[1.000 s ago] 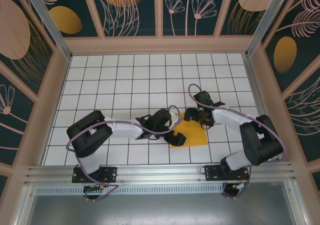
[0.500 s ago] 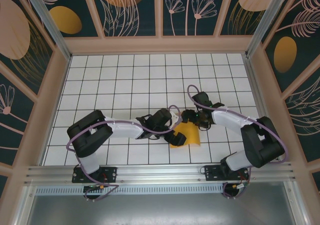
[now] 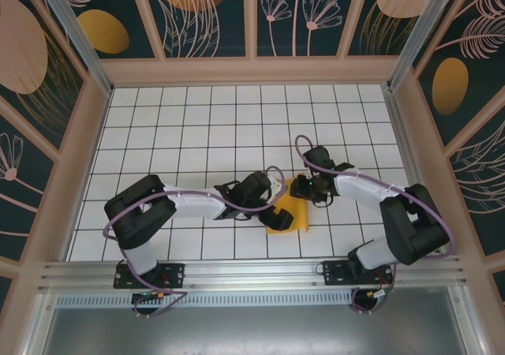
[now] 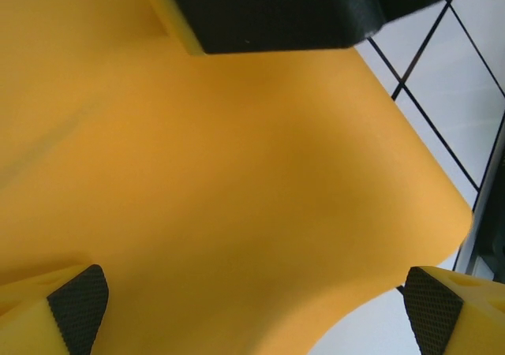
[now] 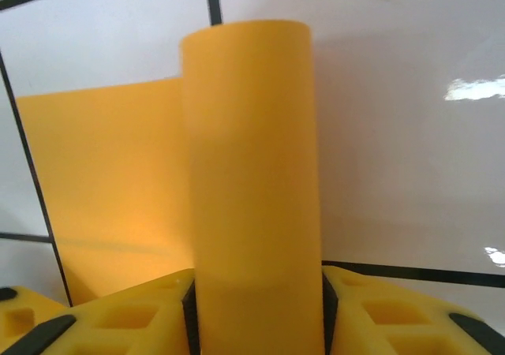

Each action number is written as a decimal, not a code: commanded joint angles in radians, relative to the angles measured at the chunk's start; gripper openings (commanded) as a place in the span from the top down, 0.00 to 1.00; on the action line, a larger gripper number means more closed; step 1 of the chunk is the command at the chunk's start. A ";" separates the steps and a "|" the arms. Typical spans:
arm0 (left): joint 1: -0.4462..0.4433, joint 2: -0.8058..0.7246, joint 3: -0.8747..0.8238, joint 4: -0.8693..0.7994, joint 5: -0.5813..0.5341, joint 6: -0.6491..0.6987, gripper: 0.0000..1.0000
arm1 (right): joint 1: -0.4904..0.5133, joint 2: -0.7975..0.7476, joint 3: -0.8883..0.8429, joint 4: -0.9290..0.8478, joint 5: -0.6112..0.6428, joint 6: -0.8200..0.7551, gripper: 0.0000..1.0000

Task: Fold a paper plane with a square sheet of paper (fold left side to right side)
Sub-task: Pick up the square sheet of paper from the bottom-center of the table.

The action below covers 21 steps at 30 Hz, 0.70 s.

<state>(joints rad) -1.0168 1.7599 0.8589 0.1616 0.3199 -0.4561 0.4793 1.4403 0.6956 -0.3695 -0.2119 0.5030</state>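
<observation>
Square sheet of paper [image 3: 290,218] on table [image 3: 197,126], left gripper [image 3: 277,203] left, right gripper [image 3: 304,187] behind

Robot lab cell: white black-gridded surface [image 3: 197,118] sitting boxed by dark teal leaf-patterned wall panels [image 3: 316,16]; silver aluminium rail [image 3: 252,270] running along near edge; white-and-black left arm [image 3: 189,203], right arm [image 3: 367,188] standing bolted there.

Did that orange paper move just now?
Yes: the square sheet of paper had its right edge moved left across the grid table, carried by the right gripper.
</observation>
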 commanded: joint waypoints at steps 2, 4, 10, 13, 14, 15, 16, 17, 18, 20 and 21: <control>0.005 -0.109 0.025 -0.061 -0.135 0.023 0.01 | -0.008 -0.047 -0.032 0.053 -0.086 -0.018 0.63; 0.032 -0.168 0.017 -0.066 -0.166 0.018 0.01 | -0.024 -0.065 -0.048 0.085 -0.126 -0.018 0.64; 0.201 -0.370 -0.088 -0.006 -0.143 -0.052 0.01 | -0.140 -0.152 -0.114 0.232 -0.318 -0.002 0.65; 0.289 -0.437 -0.109 -0.020 -0.129 -0.092 0.01 | -0.216 -0.206 -0.139 0.317 -0.434 0.010 0.66; 0.318 -0.447 -0.107 -0.037 -0.117 -0.107 0.01 | -0.238 -0.223 -0.141 0.340 -0.470 0.011 0.66; 0.348 -0.449 -0.098 -0.057 -0.089 -0.124 0.01 | -0.261 -0.240 -0.141 0.363 -0.503 0.007 0.66; 0.386 -0.446 -0.089 -0.071 -0.048 -0.137 0.01 | -0.283 -0.255 -0.137 0.377 -0.535 0.000 0.66; 0.409 -0.445 -0.081 -0.077 -0.016 -0.149 0.01 | -0.300 -0.269 -0.132 0.385 -0.561 -0.007 0.66; 0.432 -0.442 -0.075 -0.072 0.024 -0.162 0.02 | -0.324 -0.281 -0.124 0.393 -0.588 -0.011 0.66; 0.461 -0.441 -0.065 -0.040 0.100 -0.185 0.01 | -0.365 -0.301 -0.113 0.421 -0.648 -0.006 0.67; 0.472 -0.441 -0.057 -0.019 0.132 -0.198 0.02 | -0.382 -0.308 -0.107 0.439 -0.679 0.006 0.68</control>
<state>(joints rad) -0.5659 1.3209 0.7712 0.1223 0.3138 -0.5938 0.1322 1.1610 0.5663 -0.0227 -0.7414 0.5049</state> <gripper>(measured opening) 0.985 0.327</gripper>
